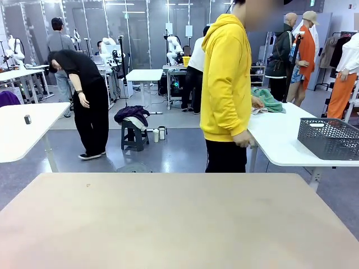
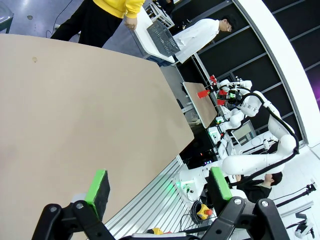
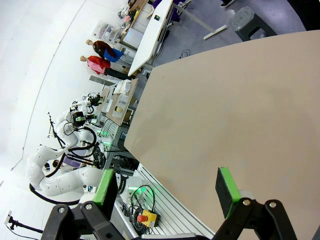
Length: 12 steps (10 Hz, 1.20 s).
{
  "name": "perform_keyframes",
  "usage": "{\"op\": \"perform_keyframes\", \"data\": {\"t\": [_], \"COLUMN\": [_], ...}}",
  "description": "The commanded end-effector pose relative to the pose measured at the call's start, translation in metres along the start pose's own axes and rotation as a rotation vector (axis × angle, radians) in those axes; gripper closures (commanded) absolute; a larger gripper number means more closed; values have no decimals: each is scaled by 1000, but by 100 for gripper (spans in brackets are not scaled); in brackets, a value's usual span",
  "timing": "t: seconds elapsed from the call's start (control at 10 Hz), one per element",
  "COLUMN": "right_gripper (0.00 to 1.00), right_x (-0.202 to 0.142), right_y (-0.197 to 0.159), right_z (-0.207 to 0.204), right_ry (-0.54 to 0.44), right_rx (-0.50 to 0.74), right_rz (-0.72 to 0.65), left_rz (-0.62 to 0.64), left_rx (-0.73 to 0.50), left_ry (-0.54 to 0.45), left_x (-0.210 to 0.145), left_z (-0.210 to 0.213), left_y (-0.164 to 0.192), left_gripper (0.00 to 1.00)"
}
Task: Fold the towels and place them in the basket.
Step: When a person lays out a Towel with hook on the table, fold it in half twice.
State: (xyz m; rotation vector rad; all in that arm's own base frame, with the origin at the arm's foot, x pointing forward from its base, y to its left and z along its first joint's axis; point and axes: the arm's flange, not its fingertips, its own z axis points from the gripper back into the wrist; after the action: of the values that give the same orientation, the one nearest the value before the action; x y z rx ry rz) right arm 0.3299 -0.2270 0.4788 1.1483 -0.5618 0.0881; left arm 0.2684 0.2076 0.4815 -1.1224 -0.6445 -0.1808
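Your left gripper (image 2: 159, 186) and right gripper (image 3: 166, 188) hang wide open, unloaded, since the green towel (image 1: 269, 100) and basket (image 1: 328, 138) sit on the side table (image 1: 280, 141) beside the person (image 1: 226, 84).

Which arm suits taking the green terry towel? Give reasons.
Right, probably: the green terry towel and dark grey lattice plastic basket sit on a white side table toward the robot's right. The right gripper and left gripper stand open.
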Motion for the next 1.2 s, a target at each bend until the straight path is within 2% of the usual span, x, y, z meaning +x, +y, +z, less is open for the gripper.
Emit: {"op": "perform_keyframes", "data": {"t": [0.0,1.1], "right_gripper": [0,0], "right_x": [0,0], "right_y": [0,0], "right_z": [1,1], "right_ry": [3,3], "right_rx": [8,8], "right_rz": [9,9], "left_rz": [-18,-18], "left_rx": [-18,-18], "left_ry": [-6,-6], "left_x": [1,1], "left_z": [1,1], "left_y": [0,0], "left_gripper": [0,0]}}
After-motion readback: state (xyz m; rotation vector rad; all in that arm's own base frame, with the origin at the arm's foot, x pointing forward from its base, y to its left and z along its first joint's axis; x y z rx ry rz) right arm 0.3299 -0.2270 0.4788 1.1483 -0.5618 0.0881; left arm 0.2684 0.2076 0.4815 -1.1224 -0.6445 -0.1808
